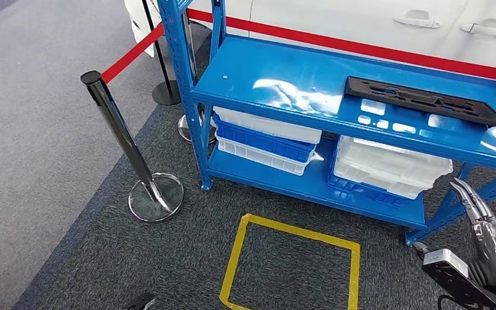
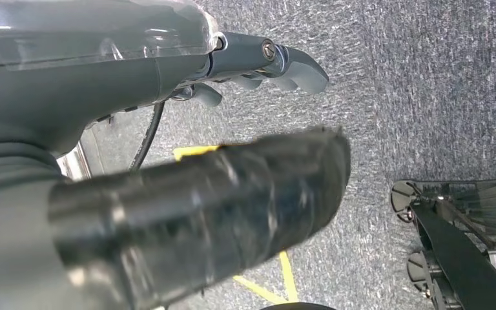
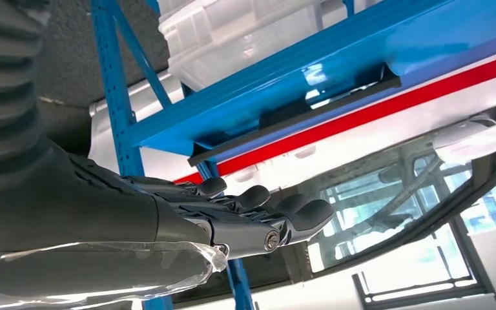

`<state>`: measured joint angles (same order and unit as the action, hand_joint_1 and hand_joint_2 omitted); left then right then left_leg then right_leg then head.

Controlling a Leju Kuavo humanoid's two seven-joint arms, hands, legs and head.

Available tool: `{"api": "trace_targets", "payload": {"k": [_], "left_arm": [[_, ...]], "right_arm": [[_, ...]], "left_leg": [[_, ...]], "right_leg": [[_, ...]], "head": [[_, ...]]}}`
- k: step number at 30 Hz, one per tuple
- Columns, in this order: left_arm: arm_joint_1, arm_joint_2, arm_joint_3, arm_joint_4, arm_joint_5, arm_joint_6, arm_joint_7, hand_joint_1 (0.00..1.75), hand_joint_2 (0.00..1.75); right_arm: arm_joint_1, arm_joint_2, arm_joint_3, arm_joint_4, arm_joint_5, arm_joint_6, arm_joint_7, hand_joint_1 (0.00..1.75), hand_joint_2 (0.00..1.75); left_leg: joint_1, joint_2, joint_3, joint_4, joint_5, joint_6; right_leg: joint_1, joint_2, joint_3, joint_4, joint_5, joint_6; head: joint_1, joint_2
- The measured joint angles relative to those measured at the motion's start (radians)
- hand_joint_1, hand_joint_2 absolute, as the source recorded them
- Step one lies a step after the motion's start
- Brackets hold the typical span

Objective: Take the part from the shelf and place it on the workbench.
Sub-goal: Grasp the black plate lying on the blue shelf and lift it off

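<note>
Head view, nearest ground first: the right hand point(image 1: 484, 232) rises at the lower right corner, fingers extended and apart, holding nothing and touching nothing. Its wrist view confirms this, with the fingers point(image 3: 258, 206) straight and unladen, looking up past the shelf edge. The left hand point(image 2: 258, 64) hangs over the carpet in its own wrist view, fingers loosely spread, nothing in its grasp.

A yellow floor square point(image 1: 290, 265) is taped on the carpet directly before the shelf point(image 1: 284, 84); judged to be a standing mark, and the robot appears to be at or just short of it. A chrome stanchion point(image 1: 129, 148) with red belt stands to the left, well apart.

Beyond, the blue shelf carries white and blue bins point(image 1: 265, 139) on its lower tier. The part point(image 1: 426, 100), a long flat black panel, lies on the top tier toward the right end, near the rear edge, untouched. It sits on the side of the raised right hand, which suggests that arm is intended for the reach.

Assessment: pickup not yet begun; no counter seen.
</note>
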<state>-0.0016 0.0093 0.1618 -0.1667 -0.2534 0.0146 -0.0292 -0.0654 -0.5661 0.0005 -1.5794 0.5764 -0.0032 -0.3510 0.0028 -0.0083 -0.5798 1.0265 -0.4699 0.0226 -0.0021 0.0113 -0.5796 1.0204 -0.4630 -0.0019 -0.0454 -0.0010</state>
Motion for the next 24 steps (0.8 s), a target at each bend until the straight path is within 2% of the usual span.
{"api": "trace_targets", "payload": {"k": [19,24], "left_arm": [[-0.003,-0.005,0.009,0.0,-0.004,-0.004,0.025,0.0,0.0],[-0.003,-0.006,0.014,0.0,-0.005,-0.005,0.025,0.0,0.0]], "right_arm": [[-0.013,0.016,-0.01,0.011,0.014,0.01,0.0,0.0,1.75],[-0.018,0.02,-0.009,0.011,0.016,0.009,0.003,0.0,1.75]], "left_leg": [[0.003,0.0,0.002,0.0,0.001,-0.001],[-0.002,0.0,0.0,0.005,-0.001,0.003]], "right_leg": [[0.003,0.0,-0.001,0.005,-0.001,0.001],[-0.003,0.0,0.0,0.003,0.001,0.005]], "head": [[0.0,0.0],[0.0,0.0]]}}
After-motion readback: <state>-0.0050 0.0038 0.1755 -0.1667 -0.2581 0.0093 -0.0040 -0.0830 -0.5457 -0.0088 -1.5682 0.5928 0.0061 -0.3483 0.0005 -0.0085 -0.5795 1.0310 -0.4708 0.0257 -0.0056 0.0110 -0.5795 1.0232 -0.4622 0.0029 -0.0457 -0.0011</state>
